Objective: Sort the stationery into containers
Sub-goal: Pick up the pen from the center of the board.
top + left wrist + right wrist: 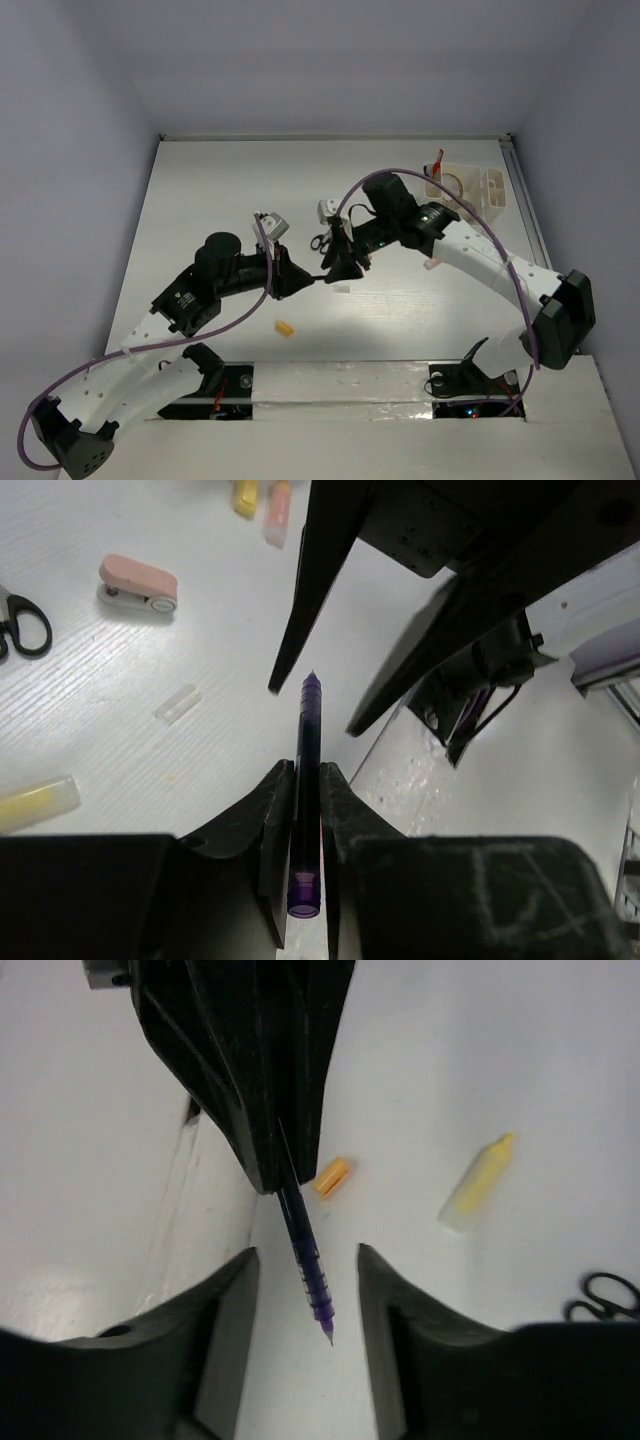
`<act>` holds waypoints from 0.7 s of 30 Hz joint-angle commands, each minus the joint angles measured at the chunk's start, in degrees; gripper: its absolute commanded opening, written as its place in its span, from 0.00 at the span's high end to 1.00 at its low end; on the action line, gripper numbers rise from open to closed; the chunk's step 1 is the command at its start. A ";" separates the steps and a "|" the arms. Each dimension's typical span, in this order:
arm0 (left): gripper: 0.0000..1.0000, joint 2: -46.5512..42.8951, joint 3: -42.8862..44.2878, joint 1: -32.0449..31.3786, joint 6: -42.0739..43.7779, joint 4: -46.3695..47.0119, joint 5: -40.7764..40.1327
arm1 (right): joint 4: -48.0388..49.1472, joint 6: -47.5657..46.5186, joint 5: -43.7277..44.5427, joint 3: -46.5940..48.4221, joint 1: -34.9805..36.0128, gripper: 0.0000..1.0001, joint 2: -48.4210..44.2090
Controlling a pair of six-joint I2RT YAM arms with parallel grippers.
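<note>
Presently, I judge the main hazard to be a dropped or skewed pen in the space between the two arms. On the left, if the left gripper [305, 768] lets go before the other side has closed, the purple pen [309, 720] would fall to the table [200, 200] among the loose items there, such as the orange cap [331, 1176] and the yellow marker [477, 1182]. In the middle, only the slim tip end projects forward, so an off-centre closure could pivot the barrel or make it slip out. On the right, the white organiser [497, 205] stands well apart at the far corner, so a poor grip would have a long carry in which to fail. Tool state: the left gripper is clamped on the pen's barrel, fingers pressed against both sides, holding it clear of the table. The right gripper [307, 1252] stands with its jaws apart on either side of the pen's tip; I see a gap on both sides and no contact. It holds nothing.
</note>
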 commanded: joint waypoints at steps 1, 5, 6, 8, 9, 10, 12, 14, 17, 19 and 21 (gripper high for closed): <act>1.00 -1.77 -2.33 -0.22 -4.85 6.86 -4.90 | 18.63 9.65 3.67 -4.81 -3.33 0.47 -7.11; 1.00 -3.17 -6.29 -0.22 -11.96 15.72 -11.32 | 40.49 27.79 9.35 -14.99 -6.85 0.31 -13.09; 1.00 -4.13 -7.08 -0.22 -13.02 17.40 -13.94 | 44.63 31.34 12.35 -17.11 -6.86 0.25 -14.32; 1.00 -5.80 -10.33 -0.22 -15.39 23.87 -16.42 | 54.31 40.38 18.76 -22.72 -6.86 0.23 -17.12; 1.00 -7.99 -11.73 -0.22 -18.02 26.18 -19.30 | 56.08 42.61 24.53 -24.14 -6.86 0.21 -17.92; 1.00 -9.14 -14.79 -0.22 -19.17 28.47 -20.98 | 59.23 45.50 27.81 -25.46 -6.86 0.21 -18.63; 1.00 -12.47 -18.32 -0.22 -21.28 37.69 -23.27 | 63.73 54.56 34.31 -31.17 -6.86 0.19 -21.09; 1.00 -13.54 -21.93 -0.22 -22.08 44.79 -24.16 | 70.05 63.66 36.97 -34.51 -6.86 0.18 -22.58; 1.00 -13.72 -24.48 -0.22 -22.61 52.36 -24.25 | 80.86 74.57 38.13 -40.67 -6.86 0.16 -23.12; 1.00 -12.76 -25.71 -0.22 -23.05 55.72 -23.20 | 88.48 78.30 35.94 -42.61 -6.34 0.16 -20.67; 1.00 -10.57 -25.81 -0.22 -23.14 58.89 -21.89 | 91.42 80.07 34.10 -42.27 -5.02 0.16 -18.73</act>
